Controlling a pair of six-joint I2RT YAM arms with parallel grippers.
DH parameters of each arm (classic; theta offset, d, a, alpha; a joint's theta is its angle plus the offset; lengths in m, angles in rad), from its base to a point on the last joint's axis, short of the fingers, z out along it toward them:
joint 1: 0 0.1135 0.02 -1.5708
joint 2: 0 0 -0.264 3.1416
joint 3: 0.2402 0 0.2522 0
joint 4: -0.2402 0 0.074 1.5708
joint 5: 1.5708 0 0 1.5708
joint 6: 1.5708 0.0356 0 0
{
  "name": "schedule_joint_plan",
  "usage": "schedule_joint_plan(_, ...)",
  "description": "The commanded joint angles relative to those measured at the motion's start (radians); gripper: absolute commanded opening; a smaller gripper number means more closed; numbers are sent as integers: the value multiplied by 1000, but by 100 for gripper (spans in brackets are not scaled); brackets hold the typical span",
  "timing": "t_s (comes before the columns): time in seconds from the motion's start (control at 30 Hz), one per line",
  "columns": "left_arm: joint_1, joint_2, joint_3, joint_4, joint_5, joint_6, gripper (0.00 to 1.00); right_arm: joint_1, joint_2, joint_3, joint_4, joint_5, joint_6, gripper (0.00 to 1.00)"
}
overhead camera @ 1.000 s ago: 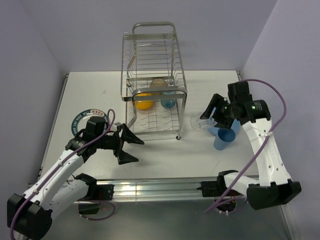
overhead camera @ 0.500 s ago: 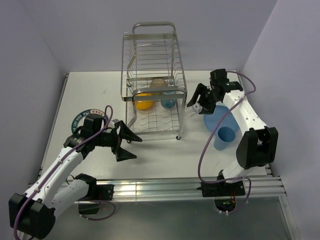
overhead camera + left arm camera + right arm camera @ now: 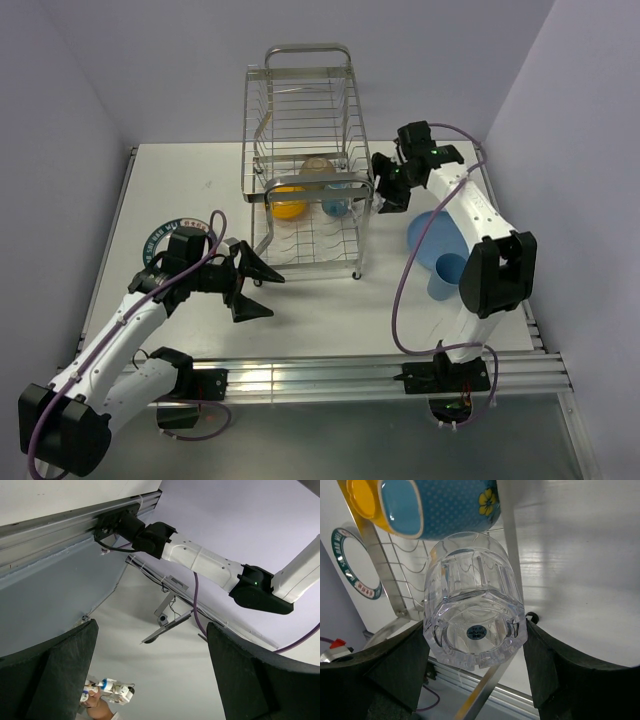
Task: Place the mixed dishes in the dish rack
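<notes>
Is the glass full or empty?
Empty. The clear glass in the right claw is see-through all the way, with nothing inside.

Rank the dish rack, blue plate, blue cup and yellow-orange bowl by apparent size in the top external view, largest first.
1. dish rack
2. blue plate, though partly hidden
3. blue cup and yellow-orange bowl: they look alike, and the bowl sits behind wires, so unranked.

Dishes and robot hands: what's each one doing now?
glass: held beside the rack
right gripper: shut on glass
left gripper: open, empty
yellow bowl: in the rack
mug: in the rack
blue plate: flat on table
blue cup: upright, outside rack
green-rimmed plate: flat on table
</notes>
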Motion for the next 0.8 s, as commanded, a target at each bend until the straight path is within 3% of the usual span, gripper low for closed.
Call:
schedule_joint_plan(0.0,4,-9,35,29,-5,3,96,45,14,49,-21,-7,-19,0)
schedule_joint_plan(0.23,15,3,49,6,0,26,96,71,-15,-75,36,-9,-4,0)
schedule_joint_plan(0.53,18,46,100,-59,-8,88,96,126,37,-40,13,74,-31,1)
schedule_joint_plan(0.73,19,28,66,-23,1,53,96,155,80,-3,2,75,-38,23)
schedule_joint_plan(0.77,19,23,64,-17,1,49,96,162,83,-2,2,75,-36,33)
